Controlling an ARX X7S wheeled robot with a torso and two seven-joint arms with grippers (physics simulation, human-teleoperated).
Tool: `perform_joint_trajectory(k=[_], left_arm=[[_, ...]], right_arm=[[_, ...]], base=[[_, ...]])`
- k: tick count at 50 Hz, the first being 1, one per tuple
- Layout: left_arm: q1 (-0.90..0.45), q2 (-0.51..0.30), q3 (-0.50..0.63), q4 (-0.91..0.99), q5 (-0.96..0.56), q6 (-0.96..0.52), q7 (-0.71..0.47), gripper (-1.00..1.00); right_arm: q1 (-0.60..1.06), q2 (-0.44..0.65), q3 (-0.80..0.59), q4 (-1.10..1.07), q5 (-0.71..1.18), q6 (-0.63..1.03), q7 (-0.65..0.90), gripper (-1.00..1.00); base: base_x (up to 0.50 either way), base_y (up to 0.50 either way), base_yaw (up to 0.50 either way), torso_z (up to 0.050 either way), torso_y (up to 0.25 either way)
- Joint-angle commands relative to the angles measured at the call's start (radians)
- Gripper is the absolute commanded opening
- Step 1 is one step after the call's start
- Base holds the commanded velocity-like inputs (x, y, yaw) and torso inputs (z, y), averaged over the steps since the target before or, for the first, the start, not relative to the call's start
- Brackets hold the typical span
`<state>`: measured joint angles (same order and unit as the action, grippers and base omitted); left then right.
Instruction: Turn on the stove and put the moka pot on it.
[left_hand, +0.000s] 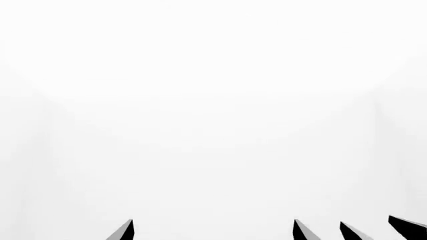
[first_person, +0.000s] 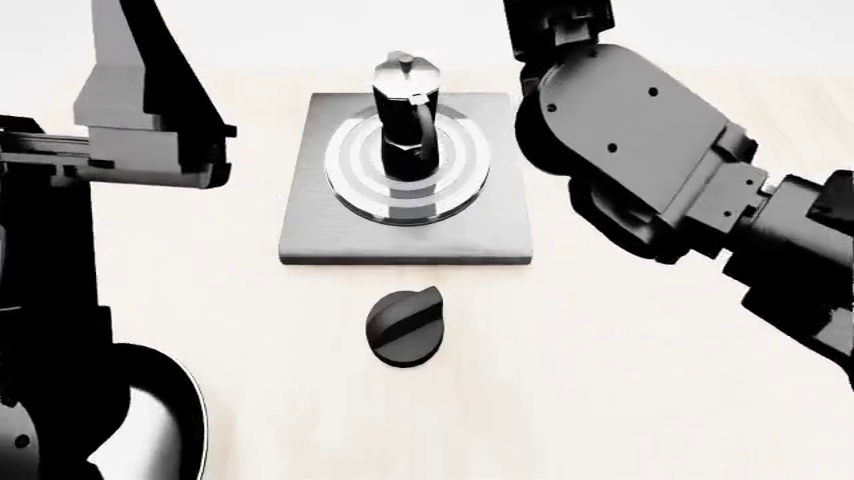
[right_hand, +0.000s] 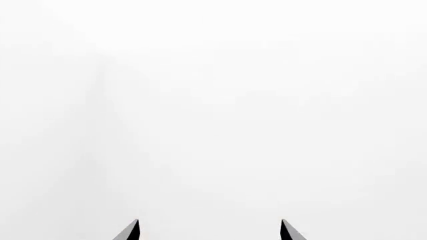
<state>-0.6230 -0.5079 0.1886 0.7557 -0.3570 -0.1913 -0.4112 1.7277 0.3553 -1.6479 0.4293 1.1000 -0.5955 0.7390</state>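
Up at the wrists first: the right gripper (right_hand: 208, 231) shows two fingertips spread well apart with nothing between them, just white background. Left gripper (left_hand: 213, 230) looks the same, parted and empty, though a couple of extra dark tips show beside it that I can't identify. Both arms are lifted off the table in the head view.

Moving out, the moka pot (first_person: 404, 120) is already standing upright on the burner rings of the stove (first_person: 407, 235), roughly centred. The knob (first_person: 403, 325) sits on the table just in front of the plate, apart from it.

Risk-wise, I can't tell if the knob is actually turned on. If an arm swings low going for it, the right forearm (first_person: 641, 170) is near enough to clip the pot and tip it. Frying pan (first_person: 160, 420) is well clear.
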Motion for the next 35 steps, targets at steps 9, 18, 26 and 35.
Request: perform_joint_trajectory(k=[9,18,26,35], left_arm=[[-0.083,-0.031,-0.047,0.095,-0.022,-0.044,-0.021,1.00],[-0.074,-0.057,-0.080,0.151,-0.059,-0.070,-0.037,1.00],[-0.054,-0.066,-0.087,0.183,-0.069,-0.074,-0.047,1.00],[-0.033,-0.072,-0.096,0.201,-0.079,-0.065,-0.053,1.00]], right_arm=[[0.269,0.339,-0.070,-0.648,-0.235,0.229,0.432,1.00],[0.331,0.464,-0.065,-0.804,-0.263,0.288,0.485,1.00],[0.371,0.554,-0.066,-0.949,-0.293,0.352,0.535,1.00],[0.390,0.612,-0.055,-1.047,-0.302,0.382,0.563,1.00]], base=[[0.00,0.00,0.00,0.000,0.000],[0.00,0.00,0.00,0.000,0.000],[0.00,0.00,0.00,0.000,0.000],[0.00,0.00,0.00,0.000,0.000]])
